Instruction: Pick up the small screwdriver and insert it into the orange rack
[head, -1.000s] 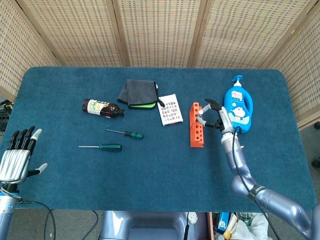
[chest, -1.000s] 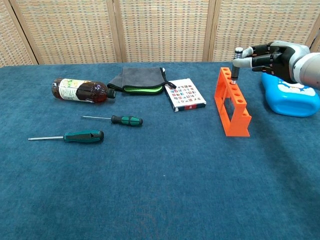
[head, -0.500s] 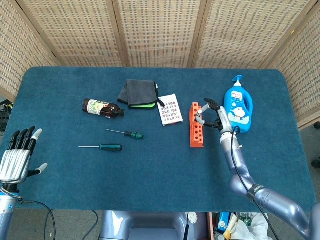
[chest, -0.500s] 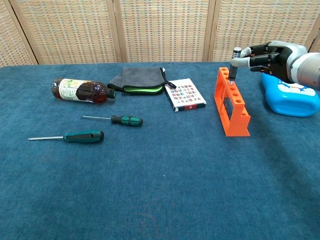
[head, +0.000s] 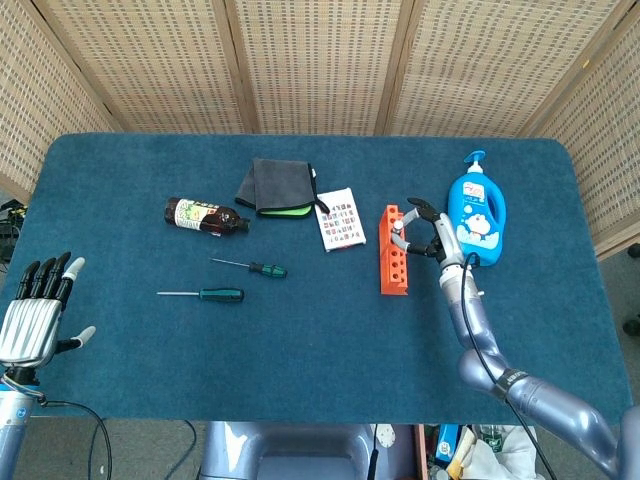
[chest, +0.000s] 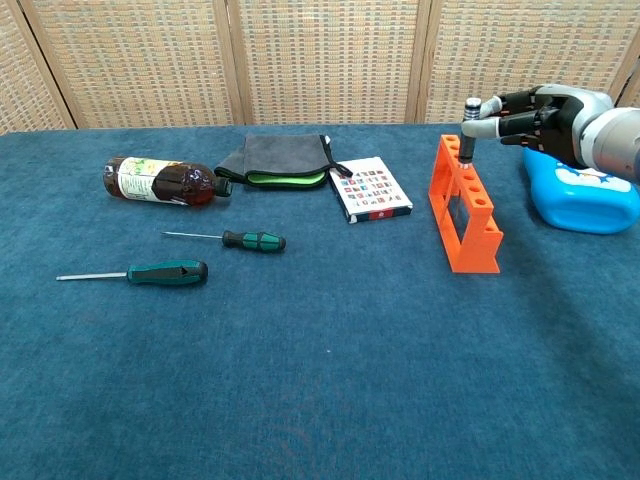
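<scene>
The orange rack (head: 393, 268) (chest: 472, 222) stands upright at the table's middle right. My right hand (head: 432, 238) (chest: 548, 112) hovers just to its right and pinches a small dark screwdriver (chest: 467, 130) (head: 399, 237) with a silver cap. The tool hangs upright, its lower end at one of the rack's far holes. I cannot tell how deep the tip sits. My left hand (head: 35, 312) hovers at the near left edge, fingers spread and holding nothing; only the head view shows it.
Two green-handled screwdrivers (chest: 238, 239) (chest: 150, 272) lie on the left. A brown bottle (chest: 160, 181), a dark folded cloth (chest: 277, 160) and a small booklet (chest: 370, 188) lie behind. A blue soap bottle (chest: 580, 195) lies right behind my right hand.
My right hand has barely moved the upright screwdriver. The left hand has stayed still.
</scene>
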